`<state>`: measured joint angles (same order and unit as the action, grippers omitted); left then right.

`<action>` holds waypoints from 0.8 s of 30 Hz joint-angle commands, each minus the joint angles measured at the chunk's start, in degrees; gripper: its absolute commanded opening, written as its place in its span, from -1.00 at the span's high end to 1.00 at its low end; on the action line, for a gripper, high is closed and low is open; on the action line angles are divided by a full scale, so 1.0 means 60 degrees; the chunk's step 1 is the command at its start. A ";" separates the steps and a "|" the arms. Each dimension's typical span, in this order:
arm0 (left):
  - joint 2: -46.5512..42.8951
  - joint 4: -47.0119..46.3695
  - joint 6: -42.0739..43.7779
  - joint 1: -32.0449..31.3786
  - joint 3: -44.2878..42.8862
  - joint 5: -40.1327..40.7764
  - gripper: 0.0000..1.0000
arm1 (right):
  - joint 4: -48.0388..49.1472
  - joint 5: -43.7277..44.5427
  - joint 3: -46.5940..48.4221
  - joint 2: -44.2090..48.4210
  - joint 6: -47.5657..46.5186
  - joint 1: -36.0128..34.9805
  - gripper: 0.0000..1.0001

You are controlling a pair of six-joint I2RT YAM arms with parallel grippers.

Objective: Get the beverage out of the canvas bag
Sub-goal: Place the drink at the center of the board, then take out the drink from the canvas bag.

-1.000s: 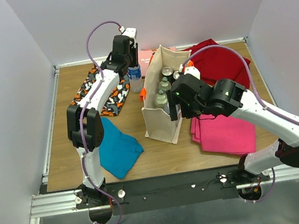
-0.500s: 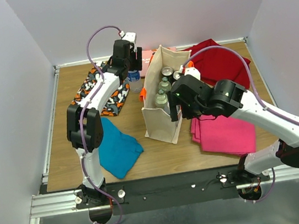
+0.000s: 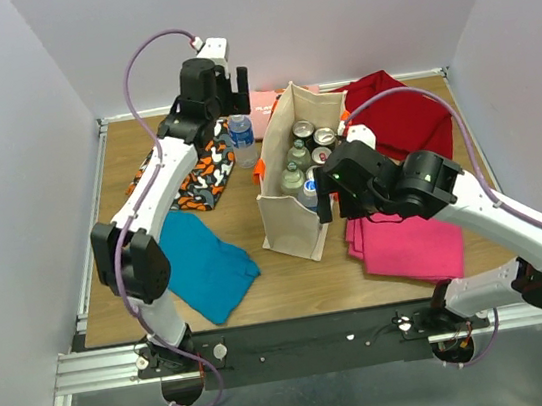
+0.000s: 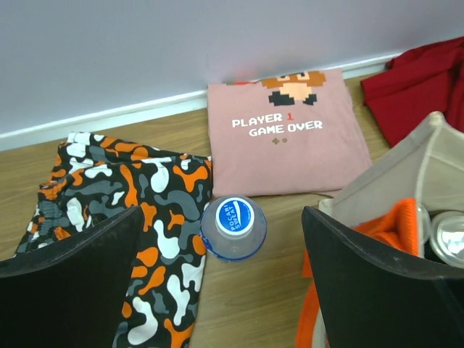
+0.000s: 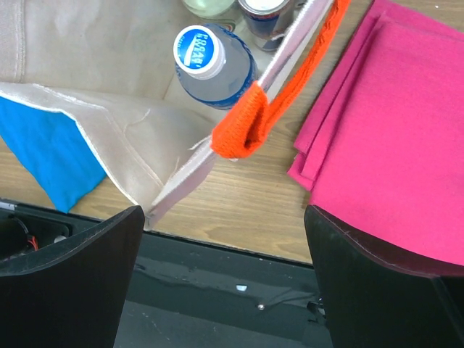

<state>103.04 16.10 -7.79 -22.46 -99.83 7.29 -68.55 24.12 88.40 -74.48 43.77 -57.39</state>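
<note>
Pocari-capped bottle (image 4: 233,227) beside canvas bag (image 3: 289,226), pink "PLAYER 1 GAME OVER" shirt (image 4: 286,145) beyond — left jaws released, right jaws released

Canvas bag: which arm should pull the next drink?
Right, probably: the right gripper hangs open near a capped bottle inside the canvas bag; the left gripper is over the unloaded bottle.

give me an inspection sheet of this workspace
surface: brown wooden tabletop, no spills seen
job's things: upright beige canvas bag with orange handles, bottles and cans inside; blue-capped clear plastic bottle standing beside it
clutter: camouflage cloth, pink printed shirt, dark red cloth, magenta folded cloth, blue cloth
grippers: left claw open above the standing bottle; right claw open over the bag's edge
cables: purple cable along each arm
surroundings: grey walls, metal rail
</note>
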 commanded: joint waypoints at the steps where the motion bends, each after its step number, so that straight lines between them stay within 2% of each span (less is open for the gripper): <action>1: -0.1366 0.0875 -0.0530 0.0008 0.0041 -0.0931 -0.98 | 0.0205 0.0550 -0.0392 0.0489 0.0424 -0.0075 -1.00; 4: -0.2303 0.0950 -0.0737 -0.0036 0.0669 -0.2394 -0.98 | 0.0321 0.0697 -0.0714 0.0664 0.0483 -0.0075 -1.00; 8: -0.3315 0.1707 -0.0344 -0.0547 0.0980 -0.3148 -0.98 | 0.0264 0.0784 -0.0963 0.0709 0.0542 -0.0089 -1.00; 15: -0.3888 0.3497 0.0492 -0.2466 0.0101 -0.2068 -0.98 | 0.1025 0.1107 -0.0921 0.1148 0.0411 -0.0089 -1.00; 18: -0.4034 0.3645 0.0275 -0.2746 0.0231 -0.1554 -0.98 | 0.1186 0.1209 -0.0350 0.1308 0.0352 -0.0089 -1.00; 21: -0.4180 0.3660 0.0010 -0.2834 0.0554 -0.1420 -0.98 | 0.1917 0.1355 -0.0639 0.1630 -0.0131 -0.0075 -1.00; 24: -0.4167 0.3674 -0.0195 -0.3024 0.0730 -0.1361 -0.98 | 0.1890 0.1809 -0.0875 0.1501 -0.0146 -0.0089 -1.00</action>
<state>79.46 35.35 -7.18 -39.27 -97.06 -3.75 -60.62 29.36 84.27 -65.91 44.42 -57.43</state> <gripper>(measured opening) 0.988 0.998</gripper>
